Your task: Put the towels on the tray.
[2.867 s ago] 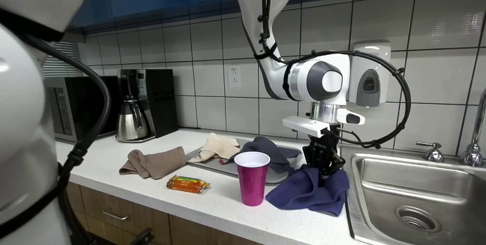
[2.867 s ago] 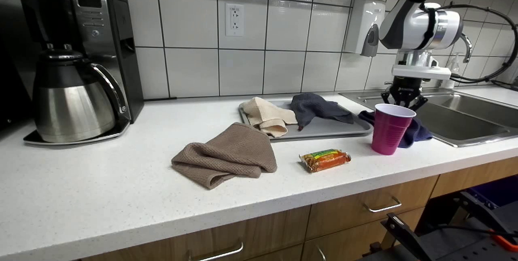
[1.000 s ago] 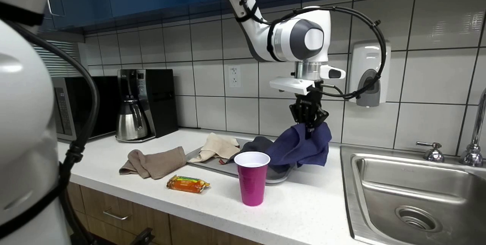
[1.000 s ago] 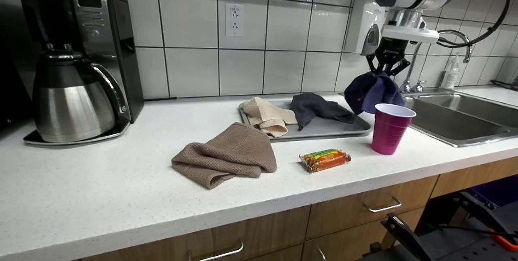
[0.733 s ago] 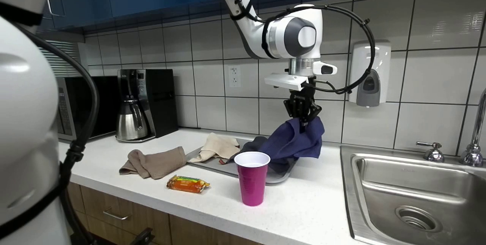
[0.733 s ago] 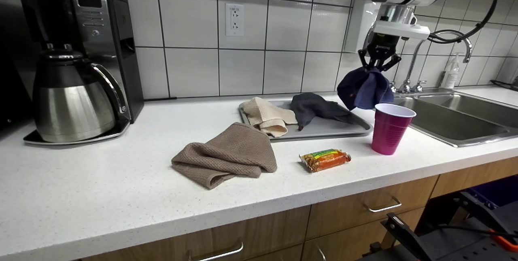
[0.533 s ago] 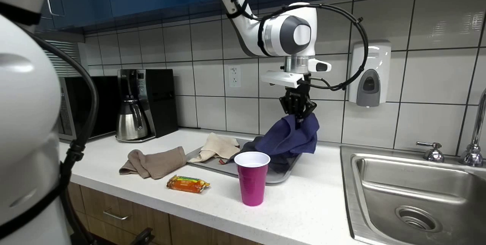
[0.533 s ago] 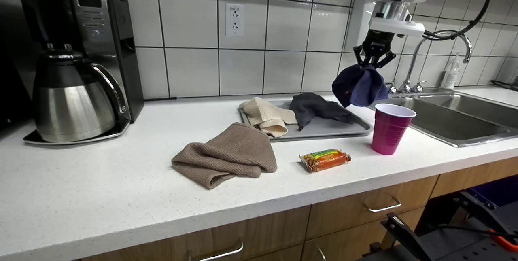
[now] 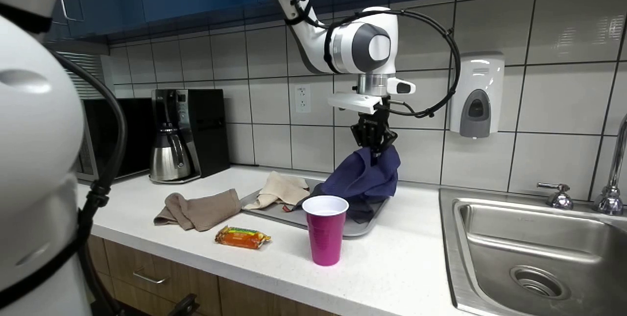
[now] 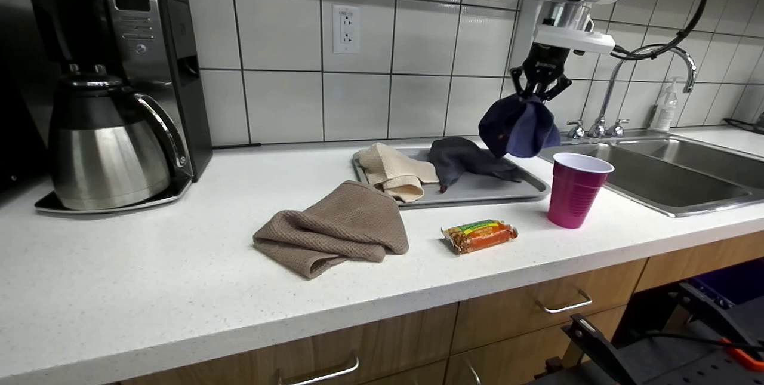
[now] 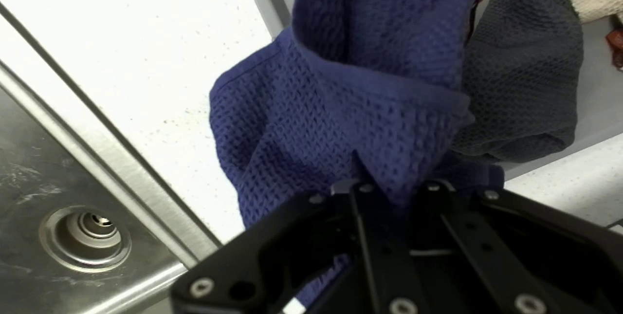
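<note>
Here, gripper [image 10: 533, 98] pinches navy towel [image 10: 519, 128], which hangs toward two o'clock from the middle of the tray [image 10: 480, 189] in an exterior view. Cream towel [image 10: 394, 168] and charcoal towel [image 10: 462, 159] lie on the tray; at its eight o'clock, brown towel [image 10: 340, 227] rests on the worktop [image 10: 197, 277].

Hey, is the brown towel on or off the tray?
Off. In both exterior views, the brown towel lies on the counter, beside the tray.
</note>
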`<state>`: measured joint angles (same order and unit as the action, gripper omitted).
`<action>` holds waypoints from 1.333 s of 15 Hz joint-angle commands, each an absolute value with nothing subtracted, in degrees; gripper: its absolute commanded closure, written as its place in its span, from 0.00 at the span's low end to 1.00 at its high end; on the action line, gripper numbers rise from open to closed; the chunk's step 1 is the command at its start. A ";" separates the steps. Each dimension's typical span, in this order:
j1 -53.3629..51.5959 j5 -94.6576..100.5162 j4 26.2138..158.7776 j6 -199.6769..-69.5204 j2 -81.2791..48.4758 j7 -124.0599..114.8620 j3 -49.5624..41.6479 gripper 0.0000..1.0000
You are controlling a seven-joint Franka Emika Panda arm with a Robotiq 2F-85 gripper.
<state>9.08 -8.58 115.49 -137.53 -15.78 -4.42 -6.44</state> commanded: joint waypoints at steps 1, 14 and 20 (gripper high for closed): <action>9.55 -11.81 114.46 -138.31 -17.84 -2.26 -5.47 0.97; 8.33 -11.76 111.75 -138.27 -24.86 -3.06 -3.79 0.97; 7.55 -11.51 111.39 -138.25 -26.89 -3.19 -3.63 0.97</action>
